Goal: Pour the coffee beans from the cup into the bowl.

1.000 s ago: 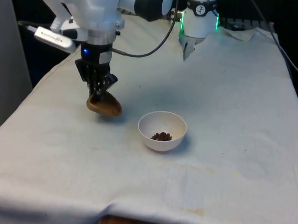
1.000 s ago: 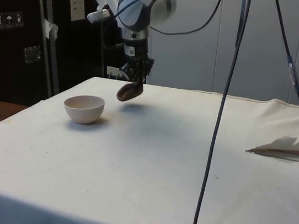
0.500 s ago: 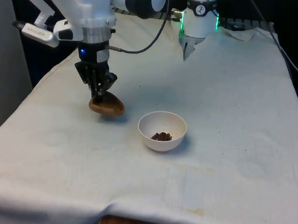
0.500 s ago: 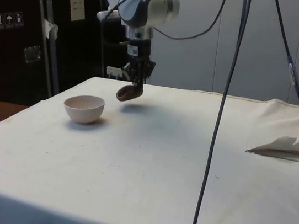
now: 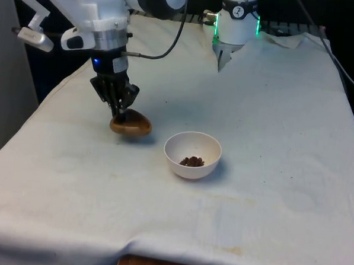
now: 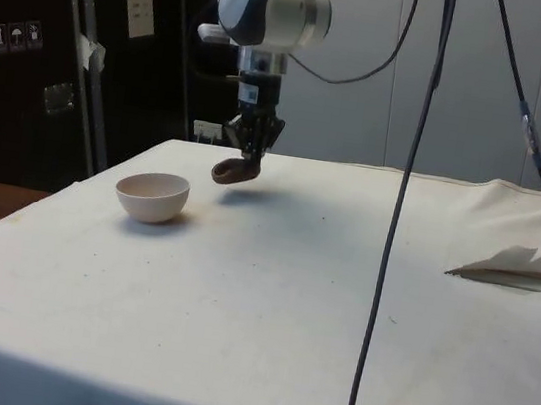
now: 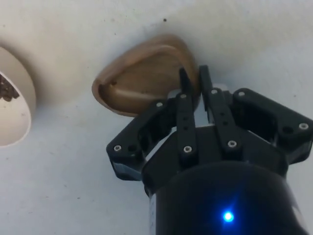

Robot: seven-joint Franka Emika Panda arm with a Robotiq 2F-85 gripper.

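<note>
Claw [image 5: 121, 113] clamps the rim of one brown cup [image 5: 130, 125], tilted, low over the counter [image 5: 273, 114], just beside one white bowl [image 5: 192, 154] on the front view's left. Beans [image 5: 191, 161] sit in the bowl, so pour looks done; cup probably being set down.

Side: claw [image 6: 247, 163] holds cup [image 6: 234, 171] just off the cloth, bowl [image 6: 152, 195] near.

Wrist: fingers [image 7: 186, 93] pinch the cup [image 7: 146, 73] wall; inside looks empty.
</note>
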